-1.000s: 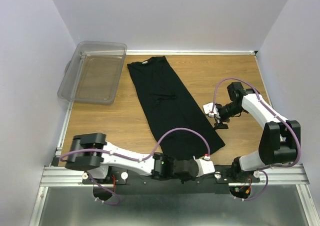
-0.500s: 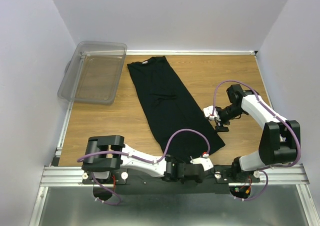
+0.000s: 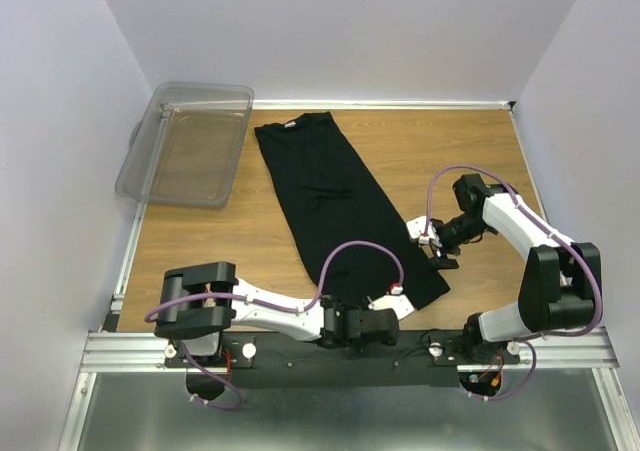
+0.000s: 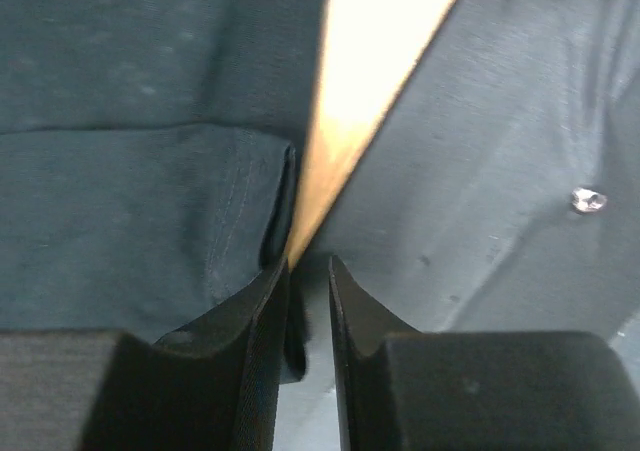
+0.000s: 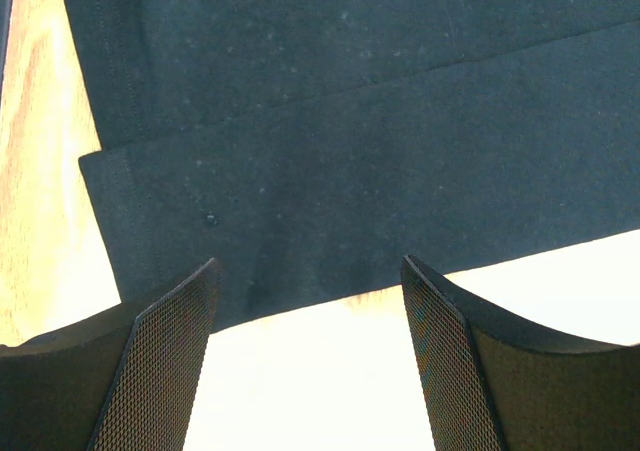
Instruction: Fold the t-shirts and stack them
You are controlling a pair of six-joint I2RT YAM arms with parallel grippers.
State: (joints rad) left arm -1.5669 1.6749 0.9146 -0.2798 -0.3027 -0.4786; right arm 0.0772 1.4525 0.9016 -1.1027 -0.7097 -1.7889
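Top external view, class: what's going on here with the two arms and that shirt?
A black cotton t-shirt, folded lengthwise into a long strip, lies diagonally on the wooden table. The left claw is down at the strip's near hem, its jaws almost together at the fabric's edge; whether it has a grip is unclear. The right claw hangs open over the strip's right edge near that same end. No second shirt is in view.

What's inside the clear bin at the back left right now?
Nothing shows inside the clear bin: only the wooden table shows through its floor. The black t-shirt lies outside it, to its right. No part of its inside is covered in the top view.
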